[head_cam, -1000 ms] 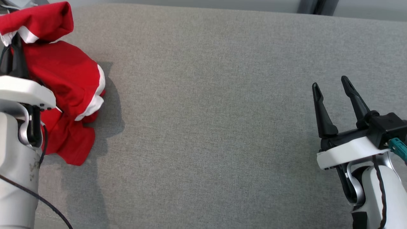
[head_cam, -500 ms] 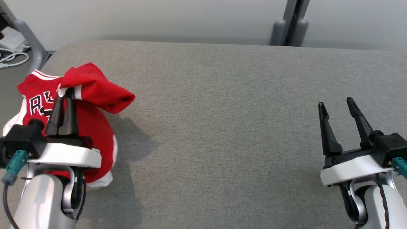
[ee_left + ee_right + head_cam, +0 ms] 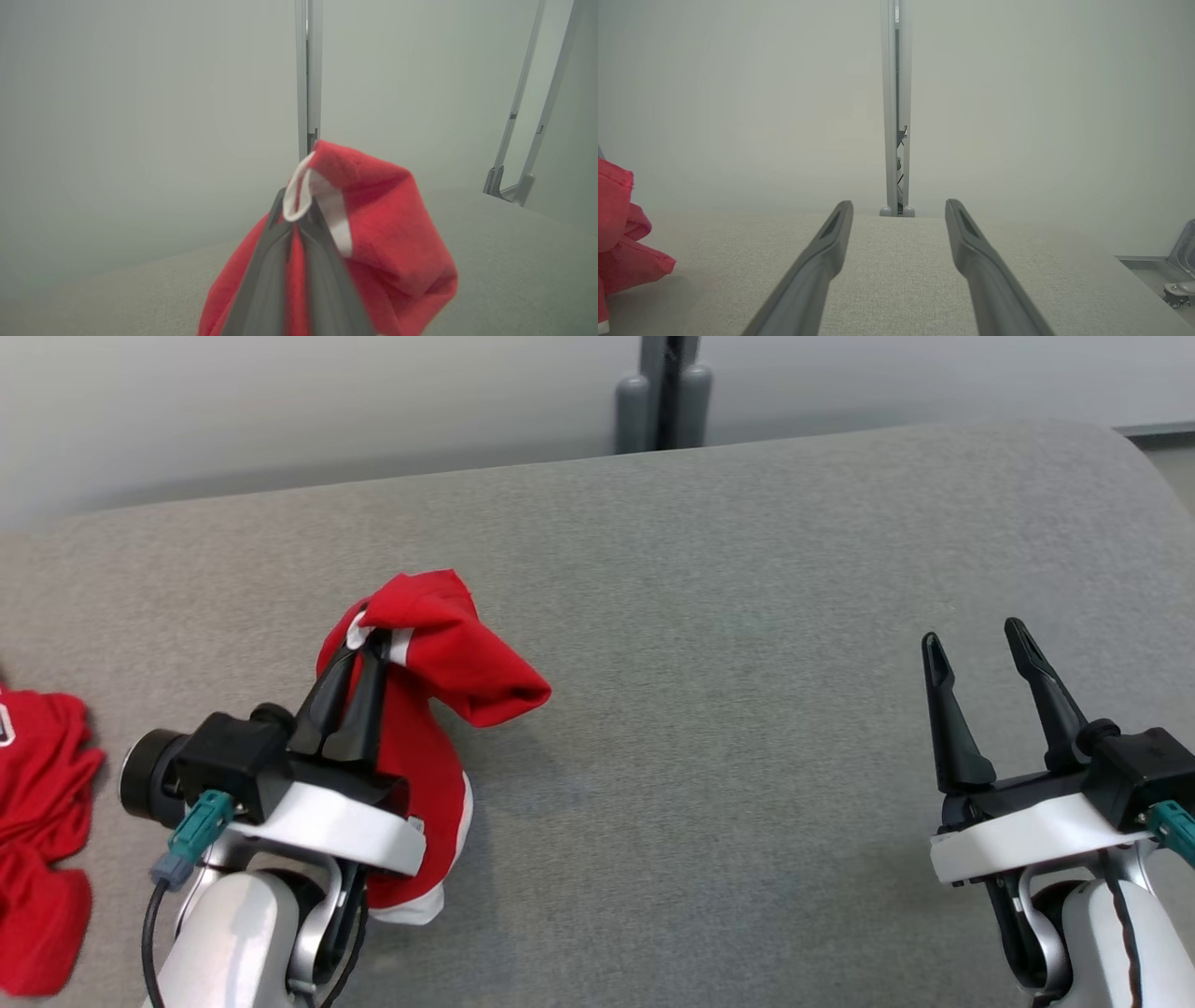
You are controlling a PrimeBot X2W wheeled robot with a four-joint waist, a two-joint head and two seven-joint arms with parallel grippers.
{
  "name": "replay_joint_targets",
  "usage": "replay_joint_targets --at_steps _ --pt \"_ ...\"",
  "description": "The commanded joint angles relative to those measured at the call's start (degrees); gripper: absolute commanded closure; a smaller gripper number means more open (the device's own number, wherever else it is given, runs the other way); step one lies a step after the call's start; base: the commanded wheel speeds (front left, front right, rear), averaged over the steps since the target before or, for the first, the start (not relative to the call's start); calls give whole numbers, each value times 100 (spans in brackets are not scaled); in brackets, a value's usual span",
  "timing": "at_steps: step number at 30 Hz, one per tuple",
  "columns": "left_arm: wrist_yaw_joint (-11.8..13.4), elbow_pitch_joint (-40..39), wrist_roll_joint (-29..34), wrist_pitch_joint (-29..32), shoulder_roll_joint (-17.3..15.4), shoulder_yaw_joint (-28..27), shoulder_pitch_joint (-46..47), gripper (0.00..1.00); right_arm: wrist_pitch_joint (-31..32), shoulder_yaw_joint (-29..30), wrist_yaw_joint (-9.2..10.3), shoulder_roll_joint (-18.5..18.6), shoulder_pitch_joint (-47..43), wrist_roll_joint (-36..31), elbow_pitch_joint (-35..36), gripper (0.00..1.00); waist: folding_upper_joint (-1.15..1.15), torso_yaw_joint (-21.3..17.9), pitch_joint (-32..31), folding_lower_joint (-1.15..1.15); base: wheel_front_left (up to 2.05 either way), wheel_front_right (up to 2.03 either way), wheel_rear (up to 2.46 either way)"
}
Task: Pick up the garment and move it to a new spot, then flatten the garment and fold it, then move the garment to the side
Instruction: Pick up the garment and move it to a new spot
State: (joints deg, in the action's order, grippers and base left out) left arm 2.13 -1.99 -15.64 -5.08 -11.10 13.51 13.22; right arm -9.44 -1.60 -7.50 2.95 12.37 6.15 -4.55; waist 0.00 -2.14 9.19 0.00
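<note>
The garment [image 3: 439, 709] is red with white trim and hangs bunched from my left gripper [image 3: 372, 639], which is shut on a white-edged fold near its top. Its lower end rests on the grey table [image 3: 709, 616], left of centre. In the left wrist view the shut fingers [image 3: 280, 261] pinch the white hem while the red garment [image 3: 392, 247] droops to the right. My right gripper [image 3: 971, 635] hovers open and empty over the table's right side. In the right wrist view, the right gripper [image 3: 899, 205] has bare cloth surface between its fingers and the garment [image 3: 616, 233] lies at the left edge.
More red cloth [image 3: 42, 840] lies crumpled at the table's far left edge, apart from the held piece. A grey post [image 3: 665, 383] stands behind the table against a pale wall. The table's rounded right end [image 3: 1130, 457] is near.
The head camera has swung, shifting the whole picture. My left gripper has carried the garment rightward, away from the red cloth at the left. The right gripper stays open and has moved too.
</note>
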Motion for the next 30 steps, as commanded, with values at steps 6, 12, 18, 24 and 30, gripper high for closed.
replay_joint_targets --at_steps 6,12,18,24,30 --pt "-162 605 145 -10 196 343 735 100 -139 -15 2 7 70 209 -72 0 0 -1002 377 0 0 0 0" --pt "-316 1582 80 -61 361 552 1025 100 -241 -118 2 6 120 361 -188 0 0 -1317 537 0 0 0 0" --pt "-544 2370 -69 -147 514 787 1084 62 -347 -124 2 7 110 439 -364 0 0 -1406 577 0 0 0 0" --pt "-554 2423 -186 -360 604 879 1009 0 -408 -20 2 8 91 447 -486 0 0 -1154 490 0 0 0 0" --pt "-238 2058 -404 -673 569 520 683 0 -422 32 2 11 58 361 -524 0 0 -773 278 0 0 0 0"
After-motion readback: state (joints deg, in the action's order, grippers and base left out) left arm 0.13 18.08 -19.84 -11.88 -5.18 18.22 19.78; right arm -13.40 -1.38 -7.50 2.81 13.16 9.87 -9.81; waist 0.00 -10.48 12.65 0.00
